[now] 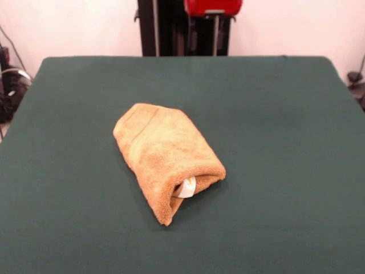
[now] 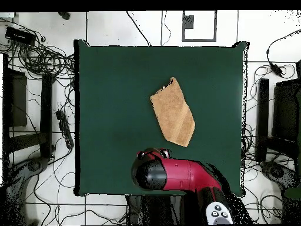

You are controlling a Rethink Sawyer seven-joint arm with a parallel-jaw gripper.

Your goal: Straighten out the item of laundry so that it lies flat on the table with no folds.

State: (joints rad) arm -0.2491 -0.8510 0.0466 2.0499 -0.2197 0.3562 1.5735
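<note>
The golden-tan towel [image 1: 162, 151] lies folded over into a thick wedge near the middle of the dark green table [image 1: 279, 114]. Its small white tag [image 1: 187, 187] peeks out of the open fold at the near end. In the overhead view the towel [image 2: 173, 115] is a slanted, pointed shape right of the table's [image 2: 111, 106] centre. The red arm [image 2: 176, 175] is drawn back over the table's robot-side edge, well apart from the towel. The gripper [image 1: 205, 37] hangs below the red wrist [image 1: 213, 7] against the dark pedestal, and its state does not show.
Cables and dark equipment [image 2: 41, 65] lie on the floor around the table. The black pedestal [image 1: 165, 28] stands behind the far edge. More cables [image 1: 11, 85] show at the left side.
</note>
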